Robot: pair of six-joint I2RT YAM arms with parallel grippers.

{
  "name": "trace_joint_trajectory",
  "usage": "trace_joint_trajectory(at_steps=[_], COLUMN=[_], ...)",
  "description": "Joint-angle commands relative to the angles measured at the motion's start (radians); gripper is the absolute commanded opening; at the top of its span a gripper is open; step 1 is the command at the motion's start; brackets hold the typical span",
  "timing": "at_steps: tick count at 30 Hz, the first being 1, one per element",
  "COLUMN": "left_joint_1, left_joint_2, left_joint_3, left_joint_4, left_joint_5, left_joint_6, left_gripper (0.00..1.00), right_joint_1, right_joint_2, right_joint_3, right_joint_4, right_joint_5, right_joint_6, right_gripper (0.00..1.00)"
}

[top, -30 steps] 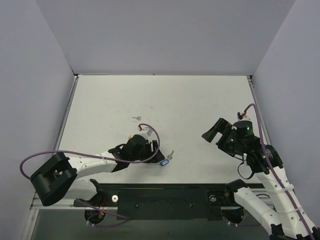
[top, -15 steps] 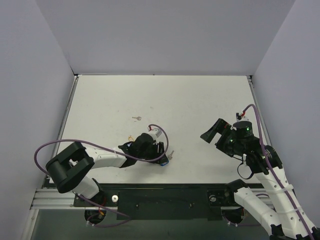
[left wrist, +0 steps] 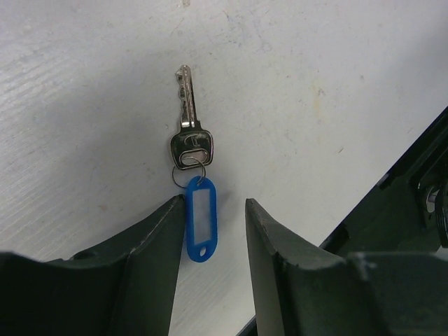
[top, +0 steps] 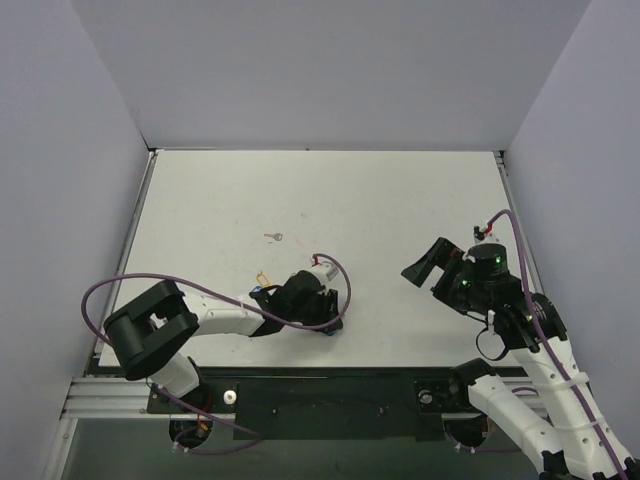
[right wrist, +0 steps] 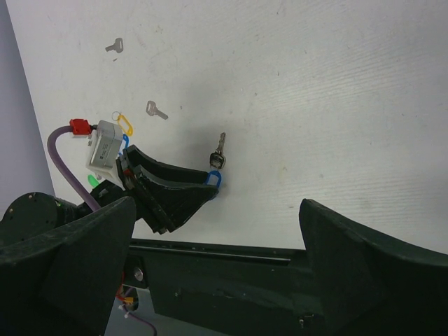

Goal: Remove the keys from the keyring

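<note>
The keyring, a blue oval tag (left wrist: 200,218) with a thin metal ring (left wrist: 187,173), lies flat on the white table. One silver key (left wrist: 189,131) hangs on the ring and points away from my left gripper (left wrist: 213,204). That gripper is open and low over the table, with the tag between its fingers, close beside the left finger (left wrist: 150,252). In the top view the left gripper (top: 326,316) covers most of the tag (top: 330,328). My right gripper (top: 432,268) is open and empty, raised at the right. Its wrist view shows the key (right wrist: 220,155) and tag (right wrist: 213,178).
A loose silver key (top: 273,237) lies farther back on the table, and a yellow tag (top: 262,275) lies beside the left arm. The right wrist view shows two loose keys (right wrist: 114,45) (right wrist: 155,109), the yellow tag (right wrist: 124,124) and a green tag (right wrist: 92,181). The table's front rail (top: 320,385) is close.
My left gripper has moved right and forward along the table to the blue tag, which now sits between its fingers. The right arm has hardly moved.
</note>
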Motion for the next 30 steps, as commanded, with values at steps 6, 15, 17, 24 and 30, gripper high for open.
trace_joint_trajectory(at_steps=[6,15,17,24,30], left_joint_1=[-0.034,-0.043,-0.045,-0.049,-0.049], left_joint_2=[0.051,0.072,0.074,0.031,-0.035], left_joint_3=[0.039,0.045,0.051,0.082,0.177], left_joint_4=[-0.093,-0.108,-0.106,-0.159,-0.326], left_joint_5=[-0.091,-0.129,-0.123,-0.102,0.007], left_joint_6=[0.027,0.019,0.018,0.033,0.100], left_gripper=[0.42,0.14,0.04,0.00,0.00], right_joint_1=[0.006,0.006,0.004,0.004,0.004], right_joint_2=[-0.014,-0.020,-0.020,-0.024,-0.024], right_joint_3=[0.004,0.005,0.005,0.004,0.002], right_joint_4=[0.014,0.012,0.010,0.012,0.021], right_joint_5=[-0.011,-0.014,-0.014,-0.019,-0.054], right_joint_6=[0.011,0.015,0.017,0.018,0.014], right_gripper=[0.96,0.96,0.96,0.96,0.96])
